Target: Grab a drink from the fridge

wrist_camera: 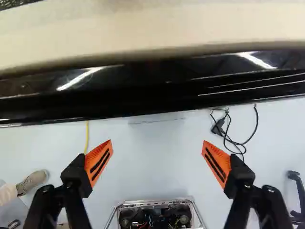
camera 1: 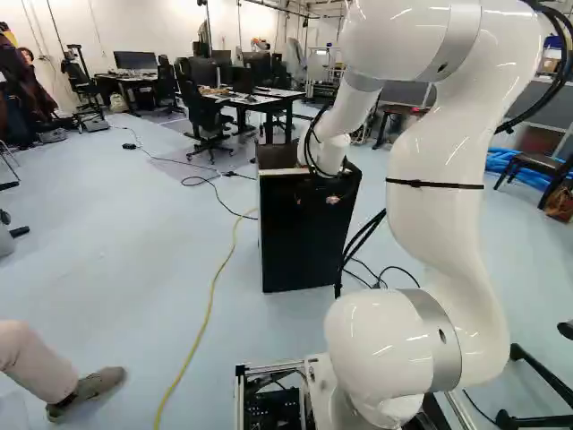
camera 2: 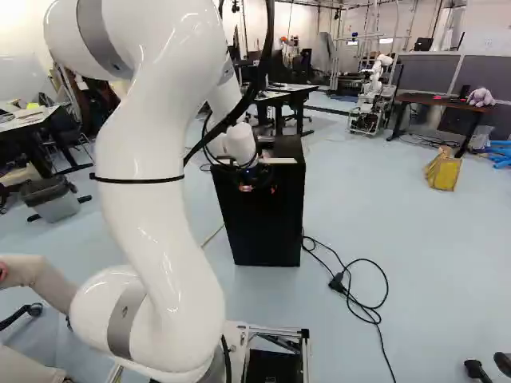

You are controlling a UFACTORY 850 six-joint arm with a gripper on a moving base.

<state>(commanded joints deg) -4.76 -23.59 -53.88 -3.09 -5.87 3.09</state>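
Note:
At the fridge's upper front, my gripper [camera 1: 333,190] hangs partly hidden by the arm's wrist in the left base view. The fridge [camera 1: 309,242] is a black box standing on the floor, its front facing the base; in the right base view the same fridge [camera 2: 267,219] stands beyond the arm. From the wrist, my gripper [wrist_camera: 157,162] is open, its orange pads wide apart with only floor visible between them. Ahead of the fingers runs the fridge's glossy black front edge [wrist_camera: 157,90], with its pale top beyond. No drink shows in any view.
A yellow cable [camera 1: 210,309] crosses the floor left of the fridge. Black cables with a plug [camera 2: 339,283] lie to its right. A person's leg and shoe [camera 1: 94,390] are near the base's left. Desks stand behind, and another robot [camera 2: 371,92] is farther back.

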